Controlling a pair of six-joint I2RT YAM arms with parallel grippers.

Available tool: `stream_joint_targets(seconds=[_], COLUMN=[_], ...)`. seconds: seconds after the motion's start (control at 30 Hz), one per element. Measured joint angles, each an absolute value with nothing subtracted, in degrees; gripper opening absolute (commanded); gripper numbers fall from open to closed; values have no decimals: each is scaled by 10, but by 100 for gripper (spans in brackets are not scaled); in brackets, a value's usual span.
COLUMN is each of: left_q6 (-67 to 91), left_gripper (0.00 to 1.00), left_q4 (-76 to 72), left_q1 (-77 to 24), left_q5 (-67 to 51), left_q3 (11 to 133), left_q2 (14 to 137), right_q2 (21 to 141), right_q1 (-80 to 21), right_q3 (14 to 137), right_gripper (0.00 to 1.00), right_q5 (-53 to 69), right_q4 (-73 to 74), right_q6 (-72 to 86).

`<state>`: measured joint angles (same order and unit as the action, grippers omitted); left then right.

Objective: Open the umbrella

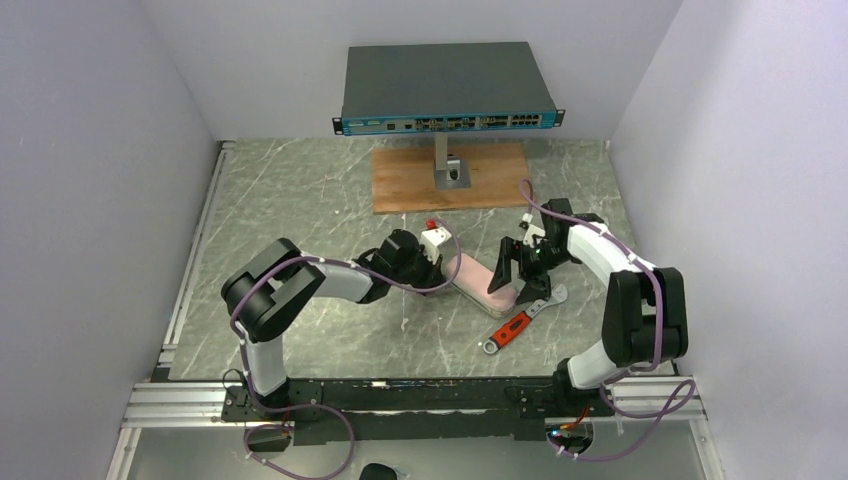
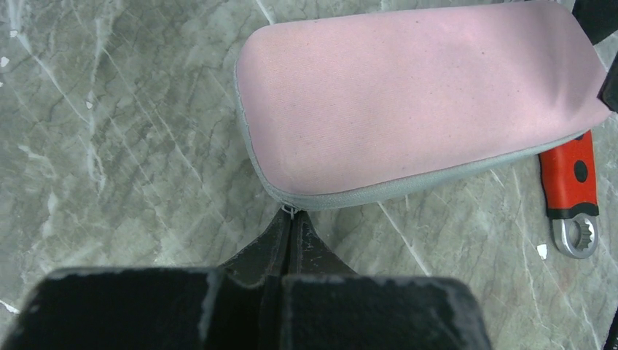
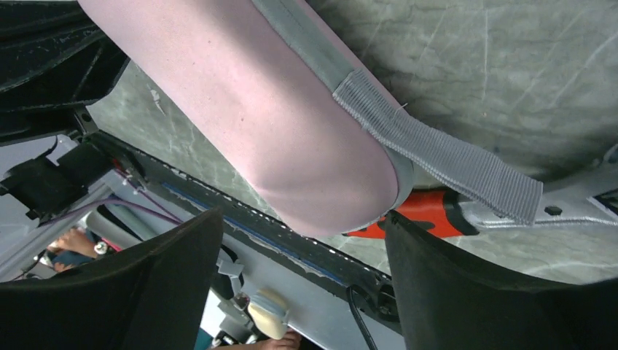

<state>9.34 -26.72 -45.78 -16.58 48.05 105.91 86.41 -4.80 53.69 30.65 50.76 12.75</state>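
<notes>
umbrella (image 1: 482, 281) lying on desk (image 1: 300, 190) | left tool (image 1: 436, 260) meeting one end | right tool (image 1: 520, 272) gaping at other | wrench (image 1: 520, 322) lying beside

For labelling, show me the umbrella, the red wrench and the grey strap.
umbrella (image 2: 408, 102): left wrist view, middle of pink cover.
red wrench (image 1: 513, 327): top view, red handle.
grey strap (image 3: 444, 157): right wrist view, mid-length.

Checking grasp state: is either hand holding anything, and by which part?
Left hand is shut on the zip pull on the umbrella's grey seam. Right hand is open, straddling the strap end, gripping nothing.
</notes>
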Motion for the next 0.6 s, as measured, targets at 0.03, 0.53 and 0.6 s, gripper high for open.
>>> stream_joint_targets(seconds=[0.03, 0.53, 0.6], left_q6=[94, 21, -4], left_gripper=[0, 0, 0], left_q4=[-267, -290, -289], left_q1=[-458, -452, -452], left_q5=[-166, -170, -177], left_q3=[481, 431, 422], left_q2=[1059, 1028, 1016], right_q2=[868, 982, 998], right_q1=[-48, -48, -50], right_q3=[536, 610, 631], right_gripper=[74, 0, 0], right_q5=[313, 292, 286], right_q4=[505, 554, 566], right_q6=[135, 58, 27])
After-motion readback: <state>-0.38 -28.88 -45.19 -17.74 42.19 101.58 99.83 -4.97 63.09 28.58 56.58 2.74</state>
